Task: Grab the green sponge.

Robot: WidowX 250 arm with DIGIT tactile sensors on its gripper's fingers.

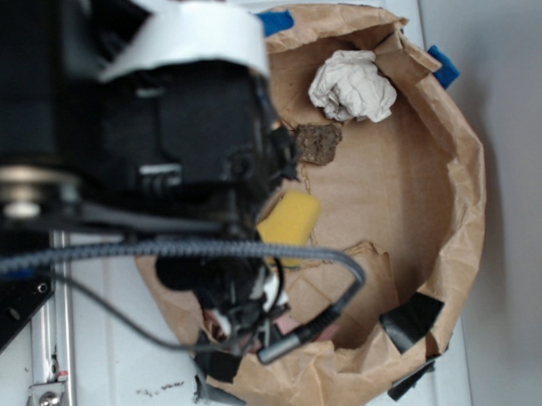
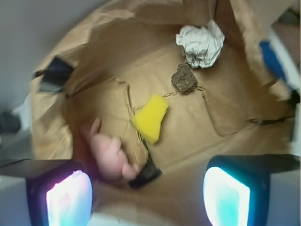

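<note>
Brown paper bowl [image 2: 225,117] on white table [image 1: 108,369] | sponge [image 2: 150,117] mid-floor, untouched | pink toy [image 2: 110,153] beside, brown square [image 2: 184,78], crumpled paper [image 2: 201,43] beyond | gripper [image 2: 148,197] above, fingers spread, empty

in the wrist view the sponge [image 2: 150,117] lies mid-frame on the paper lining [image 2: 225,117]; the soft toy [image 2: 110,153] lower left, rough square [image 2: 184,78] upper right, crumpled wad [image 2: 201,44] above that.

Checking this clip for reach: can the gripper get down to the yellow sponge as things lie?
Probably yes. The sponge lies alone on the brown paper, apart from the pink toy and the brown scrap. The gripper is open above it, its fingers wide apart, with nothing between.
</note>
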